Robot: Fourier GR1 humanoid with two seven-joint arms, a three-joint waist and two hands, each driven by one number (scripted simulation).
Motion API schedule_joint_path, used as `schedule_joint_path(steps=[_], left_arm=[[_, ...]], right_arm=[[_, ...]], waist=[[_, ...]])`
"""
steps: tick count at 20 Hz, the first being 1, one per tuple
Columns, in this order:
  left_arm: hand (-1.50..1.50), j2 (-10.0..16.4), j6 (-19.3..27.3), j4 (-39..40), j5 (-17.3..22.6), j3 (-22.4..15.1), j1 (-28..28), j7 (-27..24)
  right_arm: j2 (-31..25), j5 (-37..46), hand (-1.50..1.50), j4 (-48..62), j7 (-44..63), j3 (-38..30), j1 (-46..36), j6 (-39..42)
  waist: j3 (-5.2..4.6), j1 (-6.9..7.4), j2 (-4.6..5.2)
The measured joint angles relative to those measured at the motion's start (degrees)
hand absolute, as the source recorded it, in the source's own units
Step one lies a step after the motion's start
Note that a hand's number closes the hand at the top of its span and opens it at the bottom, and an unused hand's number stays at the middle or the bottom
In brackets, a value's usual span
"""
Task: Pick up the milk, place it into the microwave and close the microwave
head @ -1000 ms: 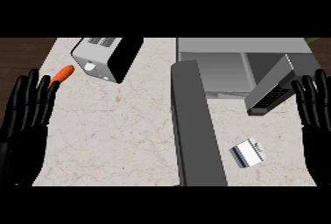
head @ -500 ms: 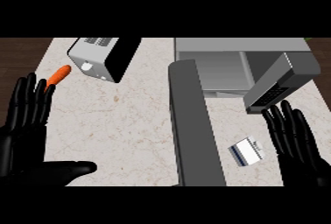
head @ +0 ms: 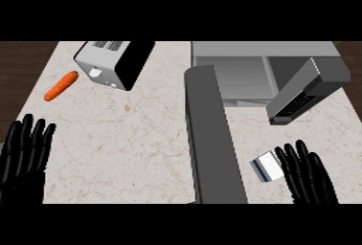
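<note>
The milk [head: 265,166] is a small white and blue carton lying on the counter at the lower right, in front of the microwave. My right hand [head: 305,173] is open, fingers straight, just right of the carton and partly over its right edge. The microwave [head: 247,67] stands at the top right with its cavity showing. Its door [head: 212,139] is swung wide and juts toward me as a long grey slab left of the carton. My left hand [head: 25,155] rests open at the lower left edge.
A silver and black toaster [head: 113,62] sits at the top left. An orange carrot [head: 61,86] lies to its left near the counter's edge. The speckled counter [head: 120,143] stretches between my left hand and the door. Dark floor borders the left side.
My right hand has come down and inward until it is beside the milk carton. My left hand has dropped lower along the left edge. The view has shifted slightly.
</note>
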Motion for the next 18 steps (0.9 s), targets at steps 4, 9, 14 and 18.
schedule_joint_path(steps=[4, 9, 14, 18], left_arm=[[-1.50, -0.2, -0.9, -0.7, 0.2, -0.1, 2.6, -1.4], [-1.50, -1.0, -1.4, -3.6, -0.7, -2.7, 9.3, -4.3], [-1.50, -1.2, -1.9, -3.9, -1.5, -4.0, 13.0, -7.3], [-1.50, -0.8, -2.9, -4.2, -0.8, -4.2, 15.6, -9.3]], right_arm=[[0.7, 4.7, -1.50, 0.9, -3.3, 3.2, 2.5, -4.3], [0.9, 8.4, -1.50, 4.6, -6.9, 1.2, 2.5, -8.7], [0.9, 9.8, -1.50, 9.8, -11.0, -0.8, 1.2, -12.9], [0.8, 9.1, -1.50, 14.4, -13.4, -3.2, -0.5, -14.5]], waist=[[-0.01, -0.03, 0.01], [0.00, 0.18, 0.01], [0.02, 0.21, 0.05], [0.01, 0.23, 0.07]])
